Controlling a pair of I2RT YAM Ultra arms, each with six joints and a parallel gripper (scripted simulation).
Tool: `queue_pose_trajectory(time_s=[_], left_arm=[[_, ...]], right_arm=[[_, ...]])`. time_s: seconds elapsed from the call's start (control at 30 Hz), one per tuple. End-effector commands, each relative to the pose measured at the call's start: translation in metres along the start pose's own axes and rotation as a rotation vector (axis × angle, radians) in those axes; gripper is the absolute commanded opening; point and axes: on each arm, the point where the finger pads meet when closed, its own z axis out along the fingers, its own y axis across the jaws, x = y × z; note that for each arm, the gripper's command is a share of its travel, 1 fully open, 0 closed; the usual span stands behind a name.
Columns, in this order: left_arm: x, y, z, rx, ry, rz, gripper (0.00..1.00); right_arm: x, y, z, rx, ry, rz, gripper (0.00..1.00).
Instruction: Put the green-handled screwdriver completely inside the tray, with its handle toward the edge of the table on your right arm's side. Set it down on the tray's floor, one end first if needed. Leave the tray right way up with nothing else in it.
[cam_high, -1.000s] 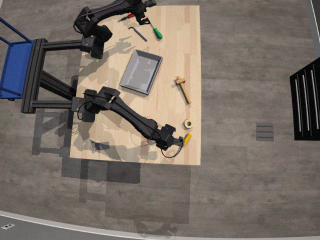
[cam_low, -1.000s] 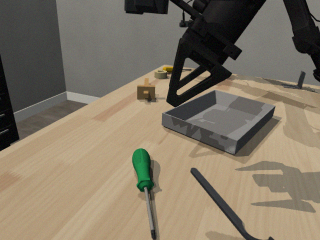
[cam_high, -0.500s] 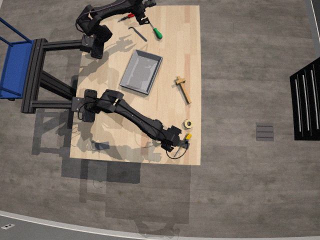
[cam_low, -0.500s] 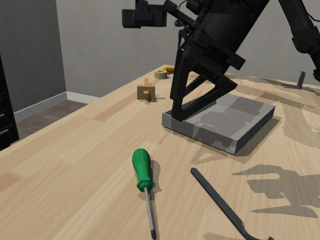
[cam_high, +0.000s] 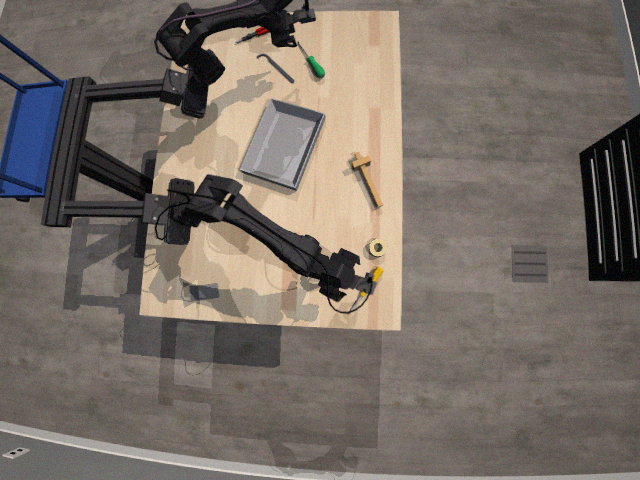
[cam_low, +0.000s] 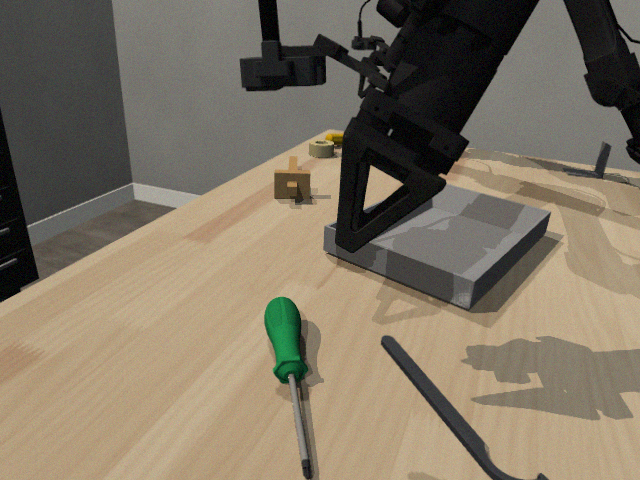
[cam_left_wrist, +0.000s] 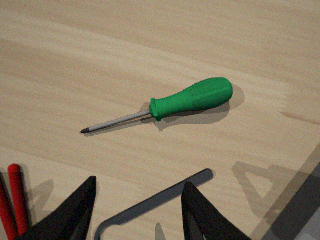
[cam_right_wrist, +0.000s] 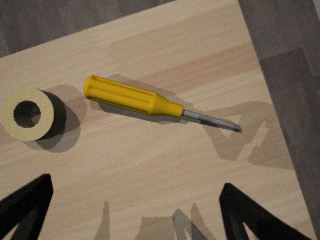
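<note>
The green-handled screwdriver (cam_high: 312, 62) lies flat on the table near the far edge on the left arm's side; it also shows in the exterior view (cam_low: 286, 341) and in the left wrist view (cam_left_wrist: 192, 100). The grey tray (cam_high: 282, 143) (cam_low: 444, 242) stands right way up and empty in the middle of the table. My left gripper (cam_high: 283, 38) hovers above the table just short of the screwdriver (cam_left_wrist: 140, 215). Its fingers are partly open with nothing between them. My right gripper (cam_high: 369, 281) is wide open and empty (cam_right_wrist: 137, 220) at the opposite end of the table.
A dark hex key (cam_left_wrist: 155, 202) lies below the left gripper, and a red-handled tool (cam_left_wrist: 12, 197) beside it. A yellow screwdriver (cam_right_wrist: 135, 97) and a tape roll (cam_right_wrist: 27, 115) lie in front of the right gripper. A wooden mallet (cam_high: 368, 178) lies beyond the tray.
</note>
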Motion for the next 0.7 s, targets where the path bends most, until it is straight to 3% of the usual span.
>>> queue_pose_trajectory(time_s=[0.0,0.07,0.53,0.67], left_arm=[[-0.009,-0.003,0.012,0.066,0.044,0.260,0.54],[-0.009,-0.003,0.012,0.066,0.044,0.260,0.54],[-0.009,-0.018,0.067,0.284,0.227,0.909,0.54],[-0.010,-0.021,0.076,0.317,0.248,0.996,0.54]], right_arm=[[-0.008,0.017,-0.027,-0.020,-0.113,-0.091,1.00],[-0.008,0.017,-0.027,-0.020,-0.113,-0.091,1.00],[0.065,0.055,-0.094,-0.080,-0.212,-0.294,1.00],[0.078,0.061,-0.105,-0.090,-0.227,-0.326,1.00]])
